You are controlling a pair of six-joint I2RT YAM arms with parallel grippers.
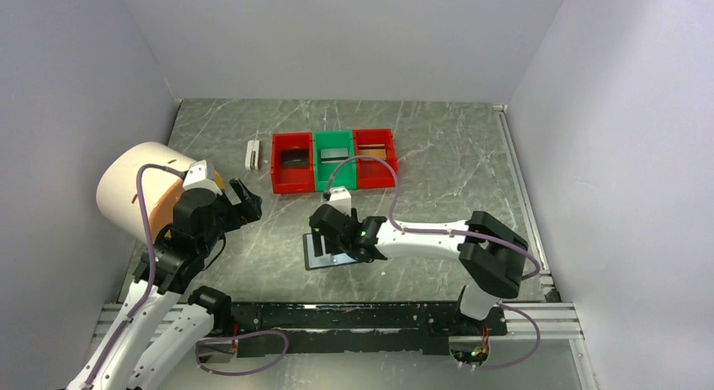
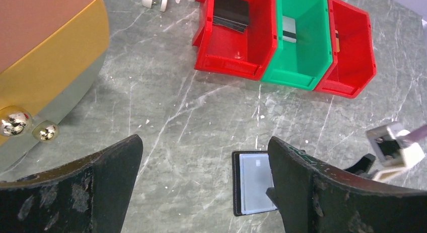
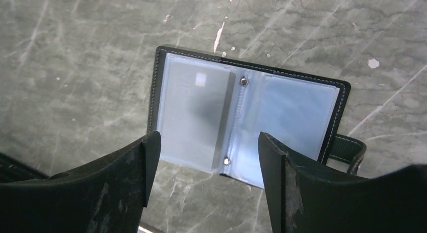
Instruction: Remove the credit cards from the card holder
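While hovering above the open card holder (image 3: 246,127) — right gripper (image 3: 207,140) spread wide, empty; left gripper (image 2: 204,145) at nine o'clock, likewise wide.

left gripper (image 2: 204,157): your jaws spread wide, nothing between them, wrist raised.
right gripper (image 3: 209,142): your jaws apart, empty, pointing down.

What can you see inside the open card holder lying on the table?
The card holder lies open. One clear sleeve holds a grey card; the other sleeve looks empty. The right gripper covers parts of the near edge, so anything behind its fingers is hidden.
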